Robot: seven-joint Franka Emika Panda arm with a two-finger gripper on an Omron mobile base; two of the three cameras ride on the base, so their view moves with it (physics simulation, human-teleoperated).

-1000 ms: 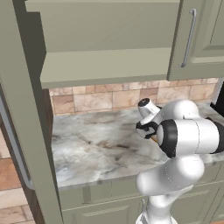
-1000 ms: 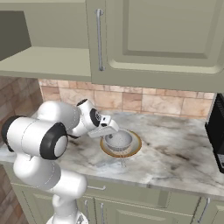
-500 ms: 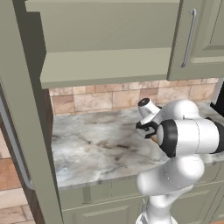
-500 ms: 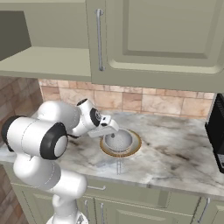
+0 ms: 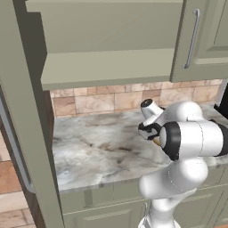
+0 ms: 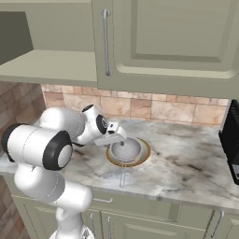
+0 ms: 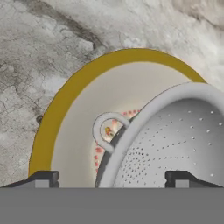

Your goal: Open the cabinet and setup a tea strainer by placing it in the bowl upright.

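Note:
The cabinet stands open, its door swung out at the left; its bare shelf also shows from the right. On the marble counter, the tan bowl holds the grey tea strainer upright, mouth up. From the hand, the perforated strainer sits inside the yellow-brown rim of the bowl, its small loop handle toward the bowl's middle. My gripper hovers just over the strainer's near rim, open, fingertips wide apart and touching nothing. It reaches in from the left.
A closed green door with a silver bar handle hangs right of the open cabinet. A dark appliance stands at the counter's right end. The swung-out door edge blocks the left side. Drawer fronts run below the counter.
The gripper's fingers have spread wide and let go of the strainer, which now rests in the bowl. The arm has barely moved.

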